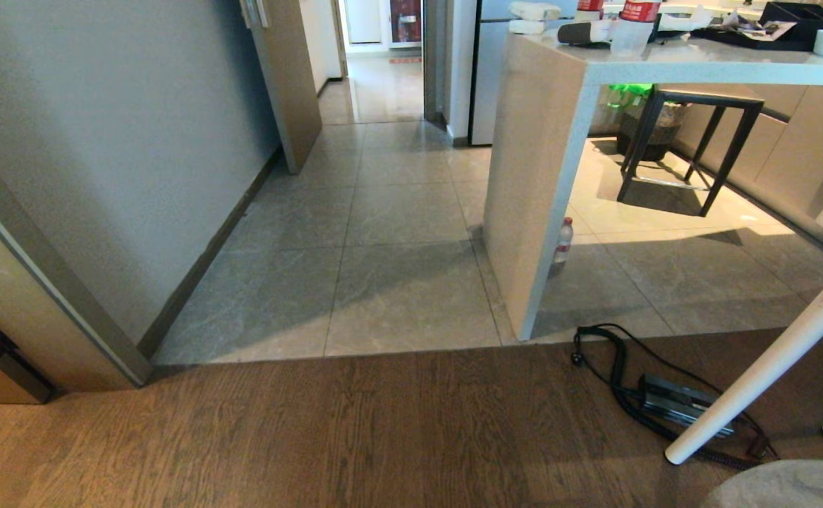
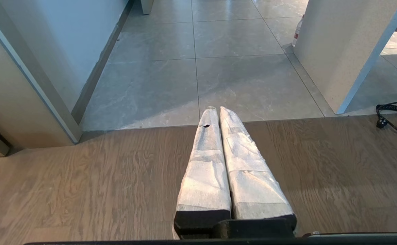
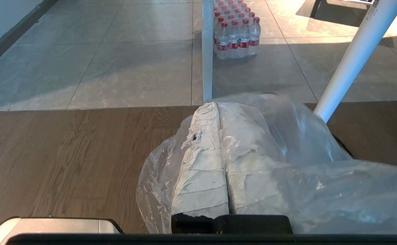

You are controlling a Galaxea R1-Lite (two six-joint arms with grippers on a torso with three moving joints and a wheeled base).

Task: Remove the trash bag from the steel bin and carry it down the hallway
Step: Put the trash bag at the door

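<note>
wood floor [image 1: 312, 437], grey-tiled hallway [image 1: 390, 212], counter [image 1: 531, 176]

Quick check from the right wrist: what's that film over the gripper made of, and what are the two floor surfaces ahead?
The trash bag: thin clear plastic, crinkled and glossy, draped around the shut right gripper. Near floor: brown wood-grain planks, possibly laminate. Beyond, the hallway: grey veined stone-look tiles, slightly shiny.

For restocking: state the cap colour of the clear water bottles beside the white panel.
Red caps on the clear plastic water bottles; clearest in the right wrist view.
</note>
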